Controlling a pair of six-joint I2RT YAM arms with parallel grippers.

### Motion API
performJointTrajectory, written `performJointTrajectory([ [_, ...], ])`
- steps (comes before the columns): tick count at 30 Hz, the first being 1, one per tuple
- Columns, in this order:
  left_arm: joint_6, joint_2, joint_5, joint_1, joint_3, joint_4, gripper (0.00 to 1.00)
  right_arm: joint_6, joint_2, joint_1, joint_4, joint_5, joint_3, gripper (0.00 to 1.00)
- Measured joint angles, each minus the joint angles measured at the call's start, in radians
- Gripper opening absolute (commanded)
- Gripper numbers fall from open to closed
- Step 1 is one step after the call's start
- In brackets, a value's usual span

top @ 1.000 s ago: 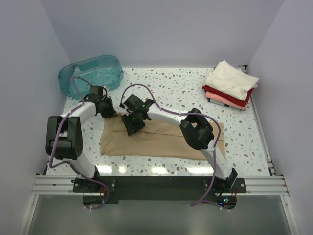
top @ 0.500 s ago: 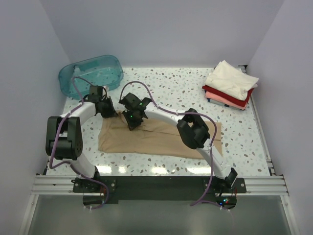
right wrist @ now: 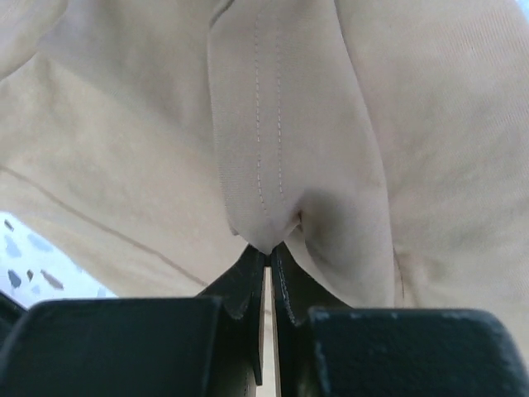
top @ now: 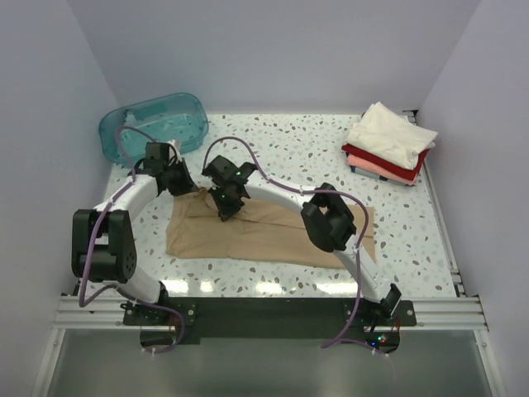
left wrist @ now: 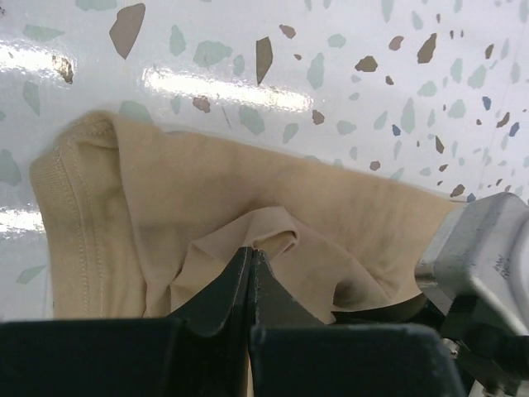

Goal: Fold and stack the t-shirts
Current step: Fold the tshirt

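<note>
White speckled table [top: 306, 149], enclosed by pale walls, forms the work surface.

Left gripper [left wrist: 250, 250]: the jaws are pressed together with no visible gap. A small raised fold of the tan t-shirt [left wrist: 165, 190] is pinched at their tips. Around the pinch the cloth puckers upward. Its stitched hem lies flat on the table at the left of the wrist view.

Right gripper [right wrist: 269, 248]: the jaws are drawn narrow, with only a thin slit between them. They clamp a hemmed fold of the same shirt, its double row of stitching running straight away from the tips. Fabric fills almost the whole wrist view, and a sliver of table shows at lower left.

In the top view, both grippers sit on the far edge of the tan t-shirt. The left is at its far-left corner and the right is just to the right of it. The shirt lies as a wide band across the near centre of the table and passes under the right arm.

A folded stack rests at the far-right corner, well apart from the tan shirt:
- Top: cream-white t-shirt [top: 388, 132].
- Beneath it: red t-shirt [top: 361, 155].
- Next: pink t-shirt [top: 376, 169].
- Bottom: grey-blue t-shirt.

A teal tub [top: 157, 124] stands at the far-left corner.
</note>
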Motion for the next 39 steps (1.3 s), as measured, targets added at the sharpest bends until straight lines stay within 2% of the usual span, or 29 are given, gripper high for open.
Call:
performJointTrajectory([
  [8, -0.003, -0.112, 0.030, 0.000, -0.010, -0.074, 0.00, -0.027, -0.112, 0.000, -0.066, -0.026, -0.074, 0.00],
  [15, -0.007, -0.204, 0.035, 0.000, -0.070, -0.227, 0.00, -0.054, -0.210, 0.000, -0.109, -0.036, -0.189, 0.00],
  [32, -0.075, -0.483, 0.084, 0.000, -0.256, -0.463, 0.00, -0.094, -0.218, 0.000, -0.169, -0.071, -0.311, 0.02],
  [33, -0.080, -0.495, 0.087, 0.000, -0.260, -0.475, 0.00, -0.097, -0.218, 0.000, -0.169, -0.077, -0.311, 0.05],
  [35, -0.084, -0.518, 0.095, 0.000, -0.263, -0.491, 0.10, -0.102, -0.218, 0.000, -0.171, -0.092, -0.311, 0.10],
  [36, -0.084, -0.531, 0.100, 0.000, -0.263, -0.500, 0.15, -0.106, -0.218, 0.000, -0.172, -0.100, -0.311, 0.15],
  [37, -0.086, -0.544, 0.103, 0.000, -0.263, -0.509, 0.18, -0.113, -0.219, 0.000, -0.171, -0.111, -0.313, 0.26],
  [39, -0.092, -0.564, 0.111, 0.000, -0.263, -0.529, 0.21, -0.126, -0.225, 0.000, -0.175, -0.123, -0.322, 0.34],
])
